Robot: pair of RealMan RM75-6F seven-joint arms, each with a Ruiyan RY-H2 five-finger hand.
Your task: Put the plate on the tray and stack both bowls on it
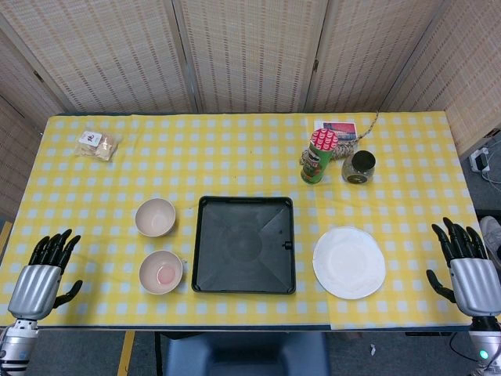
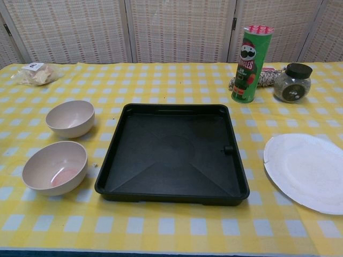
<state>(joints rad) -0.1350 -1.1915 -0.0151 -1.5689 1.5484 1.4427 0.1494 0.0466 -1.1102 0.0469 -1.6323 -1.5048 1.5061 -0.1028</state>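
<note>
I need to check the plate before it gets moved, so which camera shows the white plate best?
The head view: the plate shows whole from above, lying on the tablecloth right of the tray. The chest view shows the plate closer, but the picture's right edge cuts it off.

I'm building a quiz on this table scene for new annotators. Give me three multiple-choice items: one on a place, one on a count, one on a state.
1. Where is the white plate?
A. on the tray
B. right of the tray
C. under a bowl

2. How many bowls are on the table?
A. one
B. two
C. three

3. What is in the black tray?
A. nothing
B. the plate
C. a bowl

Answers: 1 B, the plate lies on the cloth beside the tray. 2 B, a far bowl and a near bowl sit left of the tray. 3 A, the tray's floor is bare.
</note>
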